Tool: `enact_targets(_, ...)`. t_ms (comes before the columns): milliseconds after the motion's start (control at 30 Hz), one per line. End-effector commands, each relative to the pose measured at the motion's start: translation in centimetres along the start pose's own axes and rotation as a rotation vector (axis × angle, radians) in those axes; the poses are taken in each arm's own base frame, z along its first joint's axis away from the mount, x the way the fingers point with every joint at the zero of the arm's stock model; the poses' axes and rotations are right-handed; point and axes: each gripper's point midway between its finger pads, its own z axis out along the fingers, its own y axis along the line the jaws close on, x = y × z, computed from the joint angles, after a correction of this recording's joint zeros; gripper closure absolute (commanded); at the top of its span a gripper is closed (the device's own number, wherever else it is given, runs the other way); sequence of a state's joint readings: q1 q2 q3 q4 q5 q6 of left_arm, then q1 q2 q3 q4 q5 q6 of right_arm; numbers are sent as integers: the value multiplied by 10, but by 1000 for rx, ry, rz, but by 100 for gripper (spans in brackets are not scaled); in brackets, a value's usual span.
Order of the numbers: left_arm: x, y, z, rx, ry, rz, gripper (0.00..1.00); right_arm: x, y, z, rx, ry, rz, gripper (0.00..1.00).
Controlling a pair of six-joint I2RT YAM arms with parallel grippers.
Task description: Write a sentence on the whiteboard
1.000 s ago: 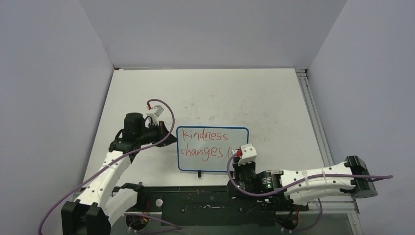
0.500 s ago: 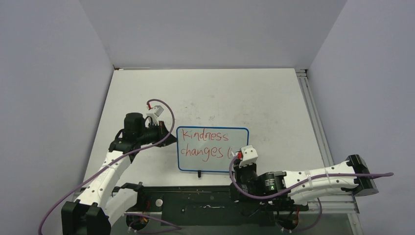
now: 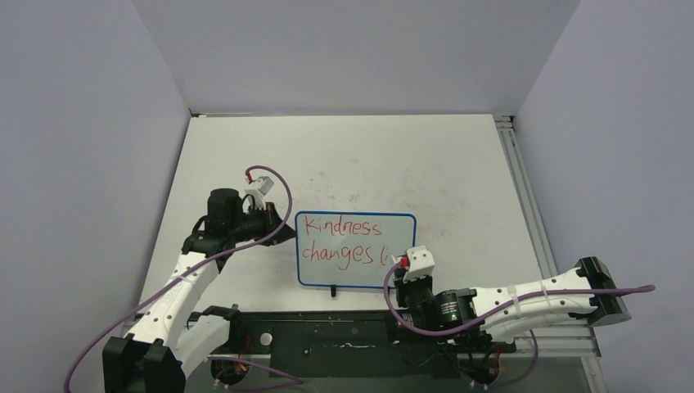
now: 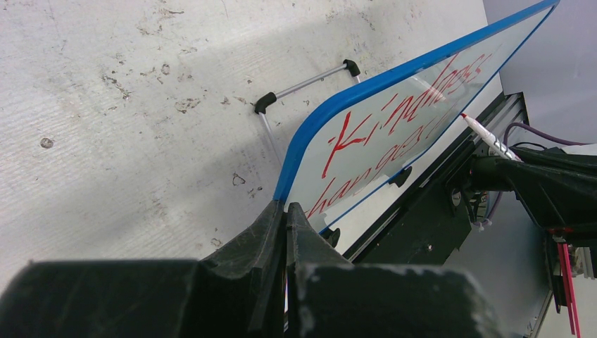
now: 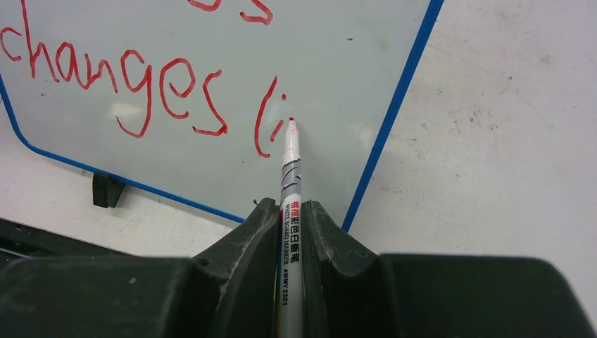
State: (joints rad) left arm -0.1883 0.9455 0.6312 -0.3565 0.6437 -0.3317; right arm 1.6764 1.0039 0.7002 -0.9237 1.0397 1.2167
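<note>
The whiteboard (image 3: 360, 239), white with a blue frame, stands tilted near the table's front edge and reads "Kindness changes" in red, with a new stroke begun after it. My left gripper (image 3: 283, 225) is shut on the board's left frame edge (image 4: 299, 151), its jaws pressed together round it (image 4: 287, 208). My right gripper (image 5: 290, 205) is shut on a white-barrelled red marker (image 5: 291, 176). The marker's tip touches the whiteboard (image 5: 211, 42) by the last red strokes, close to the right frame. In the top view the right gripper (image 3: 403, 267) sits at the board's lower right corner.
A thin metal stand (image 4: 303, 83) props the board from behind, and a black clip (image 5: 107, 190) sits on its near edge. The black base plate (image 3: 327, 336) runs along the near edge of the scuffed table (image 3: 393, 164). An aluminium rail (image 3: 524, 205) borders the right side.
The right wrist has slid slightly right and toward the near edge, adding to the red strokes after "changes". The left arm and the board have stayed put.
</note>
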Motion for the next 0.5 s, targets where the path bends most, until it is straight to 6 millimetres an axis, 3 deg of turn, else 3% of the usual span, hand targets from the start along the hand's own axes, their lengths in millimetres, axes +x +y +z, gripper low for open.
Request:
enact_targets(0,-19,-13,-3,35,-48,48,100,-13,1,-1,1,-45,39,95)
enact_targets(467,-19,-14,-3,39,-47,49,100,-12,-2,7,19,-38,36,95)
